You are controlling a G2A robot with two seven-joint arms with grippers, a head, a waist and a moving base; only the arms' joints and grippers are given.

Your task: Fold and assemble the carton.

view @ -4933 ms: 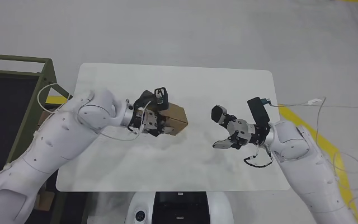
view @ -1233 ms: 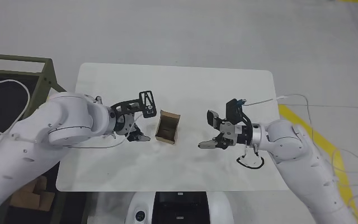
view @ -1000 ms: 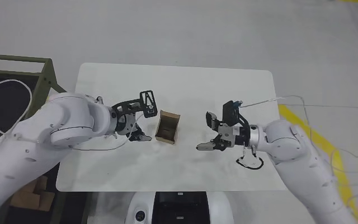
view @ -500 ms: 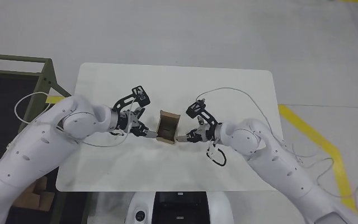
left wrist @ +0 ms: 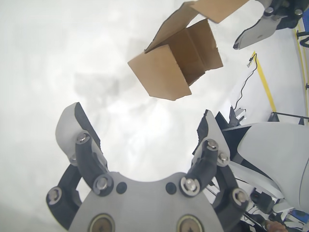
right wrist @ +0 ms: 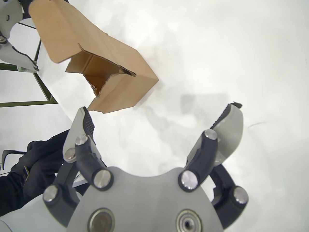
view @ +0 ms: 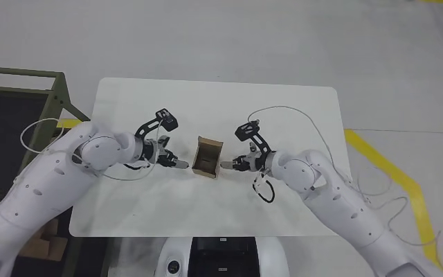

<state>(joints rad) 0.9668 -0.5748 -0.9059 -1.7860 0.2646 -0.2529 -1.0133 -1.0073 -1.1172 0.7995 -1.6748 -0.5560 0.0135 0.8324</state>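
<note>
Top view: one carton mid on the table, mouth up, my two grippers flanking it. Left gripper at its 9 o'clock, right gripper at 3, just beside; both spread wide, holding nothing. Left wrist view adds one raised flap and the bare brown inside.

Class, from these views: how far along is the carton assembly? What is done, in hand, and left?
Done: the carton stands on the table, squared into an open-topped box. In hand: nothing is gripped; the left gripper and right gripper flank it, jaws open. Left: its raised flap and open top need folding shut.
</note>
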